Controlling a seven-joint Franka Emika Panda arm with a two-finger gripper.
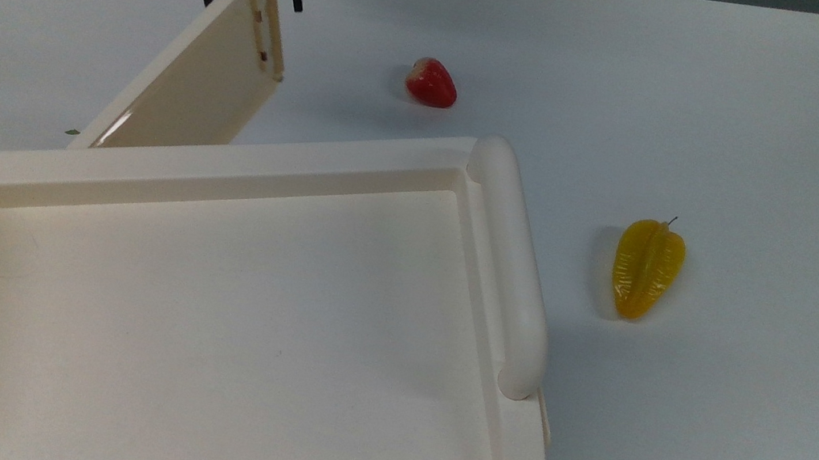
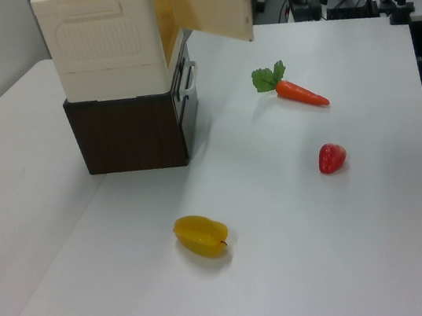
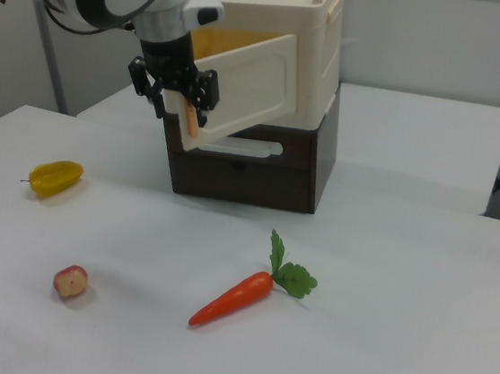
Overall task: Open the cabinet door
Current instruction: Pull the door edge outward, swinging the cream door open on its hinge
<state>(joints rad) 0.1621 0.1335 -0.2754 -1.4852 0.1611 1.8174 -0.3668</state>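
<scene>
Nearest in the right view I see the carrot [image 3: 242, 296], the strawberry [image 3: 70, 281] and, at the right view's left, the yellow star fruit [image 3: 55, 177], all lying apart on the white table [image 3: 378, 328]. Beyond them the cabinet [image 3: 276, 37] sits on a dark brown drawer unit [image 3: 252, 169]. The cabinet door [image 3: 244, 82] stands swung wide open. My gripper [image 3: 184, 112] is at the door's free edge, fingers opening wide around its tan handle [image 3: 191, 119]. In the top view the door [image 1: 197, 76] angles away from the cabinet's recessed top [image 1: 218, 315].
</scene>
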